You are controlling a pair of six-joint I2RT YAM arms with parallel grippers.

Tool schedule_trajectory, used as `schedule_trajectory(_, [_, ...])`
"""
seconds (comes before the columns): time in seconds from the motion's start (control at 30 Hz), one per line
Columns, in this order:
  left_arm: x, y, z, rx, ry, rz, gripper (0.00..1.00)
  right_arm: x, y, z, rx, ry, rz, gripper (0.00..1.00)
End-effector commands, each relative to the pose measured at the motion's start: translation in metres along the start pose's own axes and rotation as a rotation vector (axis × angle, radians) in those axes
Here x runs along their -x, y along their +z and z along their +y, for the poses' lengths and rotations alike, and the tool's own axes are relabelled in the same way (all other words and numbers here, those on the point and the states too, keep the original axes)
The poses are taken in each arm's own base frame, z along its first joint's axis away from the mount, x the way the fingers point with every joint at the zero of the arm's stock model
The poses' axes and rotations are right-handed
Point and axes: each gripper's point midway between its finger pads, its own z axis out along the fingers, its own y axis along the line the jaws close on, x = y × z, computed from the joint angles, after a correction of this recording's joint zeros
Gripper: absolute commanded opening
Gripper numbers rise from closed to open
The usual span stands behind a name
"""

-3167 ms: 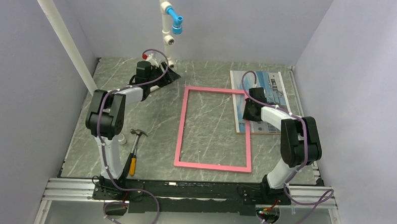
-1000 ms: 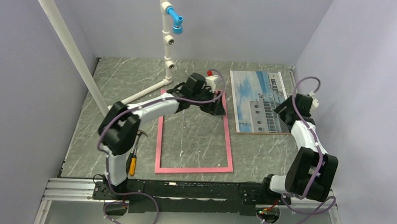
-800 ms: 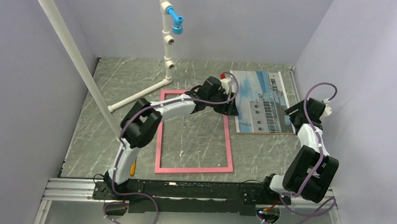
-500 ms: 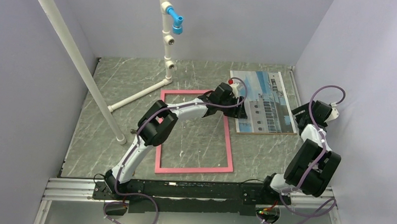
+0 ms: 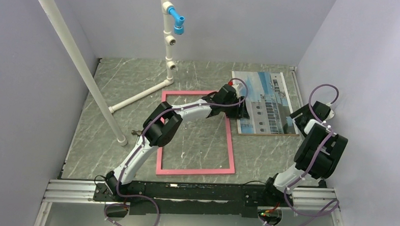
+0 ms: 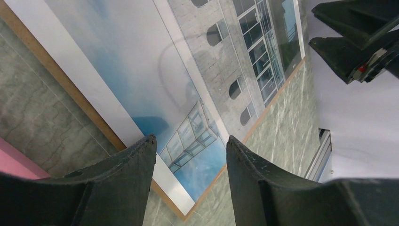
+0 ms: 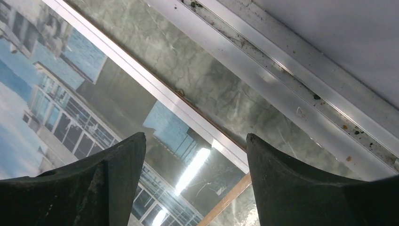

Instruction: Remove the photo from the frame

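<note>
1. Photo (image 5: 267, 95) lies flat on the grey worktop (image 5: 267, 156), upper right of the top view, outside the pink frame (image 5: 195, 171), so the job looks far from done.
2. A thin brown board (image 7: 228, 195) sits under it; the wrist views show that edge most clearly.
3. Left fingers (image 6: 122, 188) are spread over the photo's left edge, maybe to lift it.
4. Right fingers (image 7: 94, 188), spread too, hang at its right edge.

- One photo (image 5: 263, 103).
- One pink frame (image 5: 230, 140).
- One brown board (image 7: 228, 197), only its edges showing under the photo.
- Two arms: left arm (image 5: 188, 110), right arm (image 5: 318, 149).
- Two tools: left tool (image 6: 190, 146), right tool (image 7: 195, 141).
- Three white pipes: slanted pipe (image 5: 73, 56), upright pipe (image 5: 166, 30), lying pipe (image 5: 140, 96).
- One blue fitting (image 5: 177, 18), on the upright pipe.
- One worktop (image 5: 113, 73).
</note>
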Motion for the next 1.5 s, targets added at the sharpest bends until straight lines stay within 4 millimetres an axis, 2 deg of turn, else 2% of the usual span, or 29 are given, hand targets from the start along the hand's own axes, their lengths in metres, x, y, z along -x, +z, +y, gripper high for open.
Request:
schedule_trajectory(0.0, [-0.018, 0.008, 0.029, 0.099, -0.091, 0.056, 0.60, 0.011, 0.011, 0.010, 0.043, -0.020, -0.009, 0.79])
schedule_trajectory(0.2, [-0.027, 0.011, 0.039, 0.130, -0.152, 0.093, 0.59, -0.006, 0.019, 0.019, 0.102, -0.006, 0.075, 0.78])
schedule_trajectory(0.6, [-0.041, 0.011, 0.057, 0.185, -0.192, 0.131, 0.56, 0.004, -0.006, 0.044, 0.223, 0.002, 0.057, 0.78])
schedule_trajectory(0.87, [-0.043, 0.013, 0.058, 0.182, -0.201, 0.137, 0.56, 0.006, -0.015, 0.053, 0.259, 0.006, 0.065, 0.78])
schedule_trajectory(1.03, [-0.041, 0.010, 0.060, 0.186, -0.189, 0.139, 0.56, 0.001, -0.014, 0.048, 0.233, 0.030, 0.093, 0.77])
schedule_trajectory(1.2, [-0.032, -0.001, 0.066, 0.216, -0.165, 0.122, 0.56, -0.005, -0.011, 0.046, 0.244, 0.059, 0.112, 0.76])
schedule_trajectory(1.47, [-0.029, -0.013, 0.072, 0.227, -0.182, 0.131, 0.56, -0.015, -0.003, 0.036, 0.218, 0.090, 0.161, 0.72])
